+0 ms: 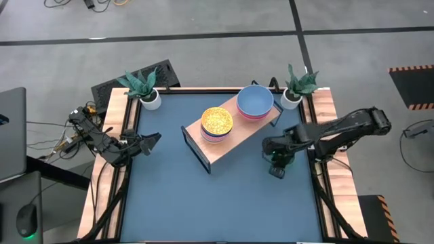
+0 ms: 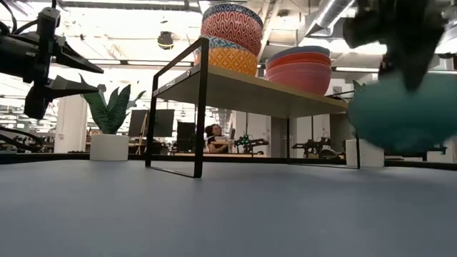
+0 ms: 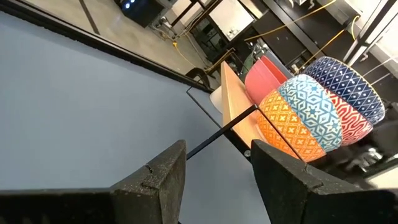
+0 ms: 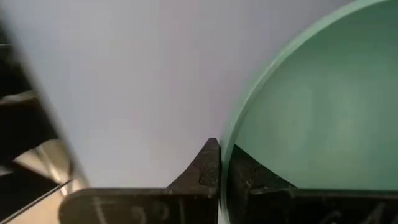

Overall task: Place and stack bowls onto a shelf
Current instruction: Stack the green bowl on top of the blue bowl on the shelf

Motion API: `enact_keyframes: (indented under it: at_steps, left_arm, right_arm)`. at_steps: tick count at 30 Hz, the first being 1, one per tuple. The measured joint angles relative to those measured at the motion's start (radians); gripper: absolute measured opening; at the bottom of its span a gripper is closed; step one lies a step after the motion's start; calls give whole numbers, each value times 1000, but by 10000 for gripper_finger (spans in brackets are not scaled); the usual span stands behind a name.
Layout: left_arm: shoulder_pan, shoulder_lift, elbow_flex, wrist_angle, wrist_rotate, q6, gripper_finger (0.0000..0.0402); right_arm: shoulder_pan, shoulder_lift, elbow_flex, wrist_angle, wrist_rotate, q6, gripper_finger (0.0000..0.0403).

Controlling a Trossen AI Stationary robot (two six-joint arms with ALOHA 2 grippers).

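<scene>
A teal green bowl (image 2: 400,114) hangs at the table's right side with my right gripper (image 4: 225,163) shut on it. From above, the gripper (image 1: 277,157) hides most of this bowl. The light-wood shelf (image 1: 237,139) on its black frame stands slantwise at the table's far middle. It carries a stack of small patterned bowls with a yellow one on top (image 1: 217,120), and a blue bowl inside a pink one (image 1: 255,102). My left gripper (image 1: 152,141) waits open at the table's left edge, pointing level toward the shelf. My right gripper pinches the teal bowl's rim (image 4: 227,140), one finger (image 4: 208,168) outside the wall and one (image 4: 249,171) inside the hollow. The fingers come steeply from above. The bowl hangs below them, tilted and clear of the blue tabletop.
Two white pots with green plants stand at the far corners (image 1: 150,98) (image 1: 291,97). Wooden rails (image 1: 115,135) run along the table's left and right sides. Bare blue tabletop (image 1: 217,203) spreads across the near half. People sit in the room beyond the table.
</scene>
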Motion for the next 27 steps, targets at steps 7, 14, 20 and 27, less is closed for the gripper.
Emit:
enact_keyframes:
  at_steps: [7, 14, 20, 27]
  left_arm:
    - [0, 0, 0, 0, -1, 13, 165]
    - [0, 0, 0, 0, -1, 21, 165]
    - [0, 0, 0, 0, -1, 28, 165]
    - [0, 0, 0, 0, -1, 28, 165]
  right_arm:
    - [4, -99, 343, -105, -67, -32, 24]
    - [-6, -129, 725, -75, 93, -265, 24]
    - [-55, -96, 880, -38, 490, -671, 24]
    - [-247, 20, 884, -87, 512, -919, 24]
